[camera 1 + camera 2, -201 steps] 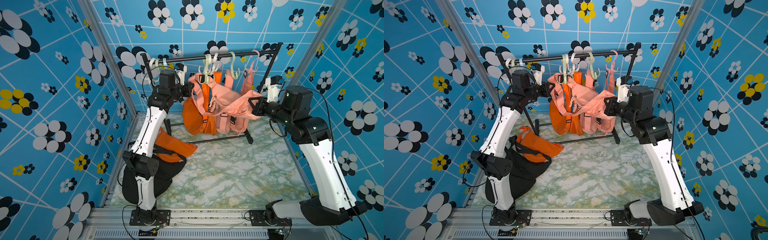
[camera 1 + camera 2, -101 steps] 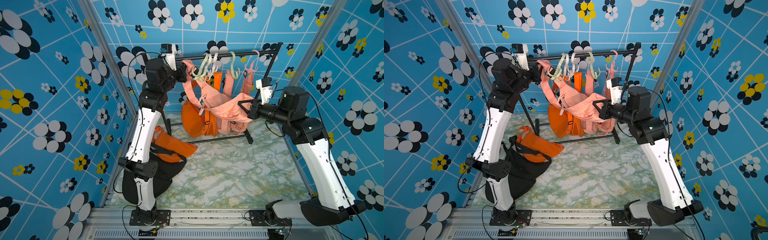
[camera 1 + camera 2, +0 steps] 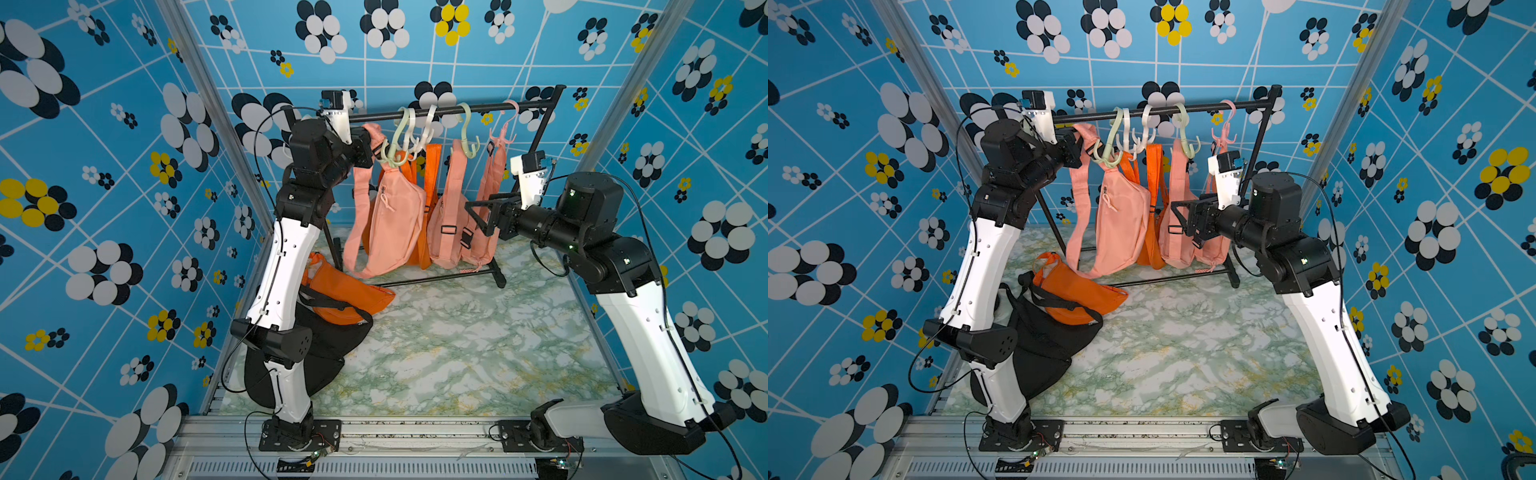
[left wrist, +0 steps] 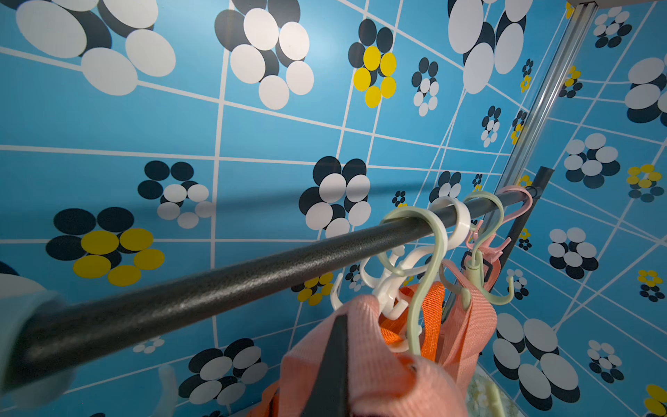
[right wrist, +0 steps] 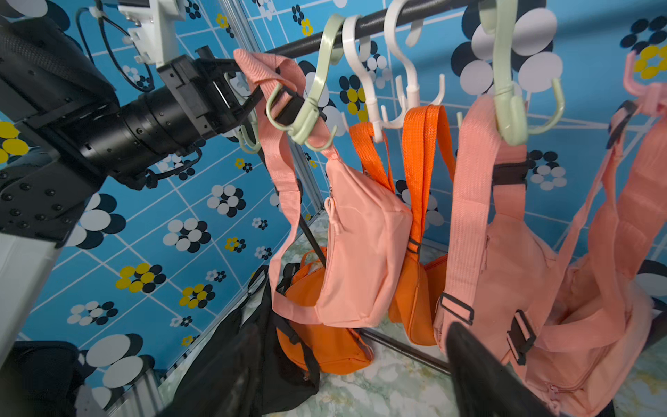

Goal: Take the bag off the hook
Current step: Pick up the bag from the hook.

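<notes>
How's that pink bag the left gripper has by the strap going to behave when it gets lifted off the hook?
Probably floppy: the pink bag sags limp below its strap. Likely light, since it looks flat and unstuffed. It may swing, held only at the strap by the left gripper, and the strap could snag the green hook.

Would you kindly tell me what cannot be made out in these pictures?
Left end effector: one finger hidden under the pink strap, left wrist view.
Black bag: partly behind the left arm, both top views.
Right end effector fingers: blurred, cut off by the edge, right wrist view.
</notes>
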You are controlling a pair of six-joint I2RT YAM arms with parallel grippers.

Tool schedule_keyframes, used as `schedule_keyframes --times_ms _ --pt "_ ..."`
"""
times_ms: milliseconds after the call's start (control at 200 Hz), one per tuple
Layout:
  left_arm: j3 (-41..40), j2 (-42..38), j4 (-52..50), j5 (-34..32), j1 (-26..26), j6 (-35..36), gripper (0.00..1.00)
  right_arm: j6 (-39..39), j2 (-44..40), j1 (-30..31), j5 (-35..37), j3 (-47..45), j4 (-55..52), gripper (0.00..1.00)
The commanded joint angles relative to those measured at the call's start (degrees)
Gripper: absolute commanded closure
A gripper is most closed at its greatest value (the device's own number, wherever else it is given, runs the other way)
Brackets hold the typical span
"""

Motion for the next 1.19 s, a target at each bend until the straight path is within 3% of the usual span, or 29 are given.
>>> schedule_keyframes --times_ms 0,90,425,605,645,730,795,855,985,1190 --pt "-0.4 -2.3 1.5 2.4 -2.0 1.2 1.0 1.8 3.3 0.5 0.5 6.5 5.2 0.51" --pt "-0.4 -2.3 0.6 2.7 -3.3 1.5 1.0 2.3 9.7 1.4 0.1 14.8 2.9 0.54" --pt "-5.8 -6.0 -0.3 3.9 -5.9 1.6 1.0 11.8 32.4 2.3 -6.4 39.2 2.2 0.46" --pt "-8.7 -7.5 0.6 5.5 -6.7 1.3 1.0 17.9 39.3 2.5 -8.7 42.2 7.3 0.46" --pt "-8.6 -7.5 0.5 5.9 -6.8 1.1 0.99 19.1 40.2 2.6 -9.3 42.2 8.7 0.43" --pt "-8.6 -7.3 0.5 6.8 -6.8 0.6 0.99 22.0 41.5 2.8 -11.2 41.6 12.9 0.24" --pt "-8.6 -7.2 0.5 7.2 -6.8 0.4 1.0 25.2 42.3 2.8 -13.2 40.6 17.4 0.23" --pt "-8.7 -7.1 0.5 7.4 -6.9 0.2 0.99 28.7 43.1 2.7 -15.1 40.3 22.2 0.3" --pt "-9.0 -7.0 0.5 7.0 -6.9 0.6 0.99 34.0 44.0 2.7 -17.2 40.4 28.5 0.59" --pt "-6.6 -4.7 -0.5 3.4 -6.0 4.0 0.99 38.7 42.5 2.8 -20.3 38.2 30.1 0.77"
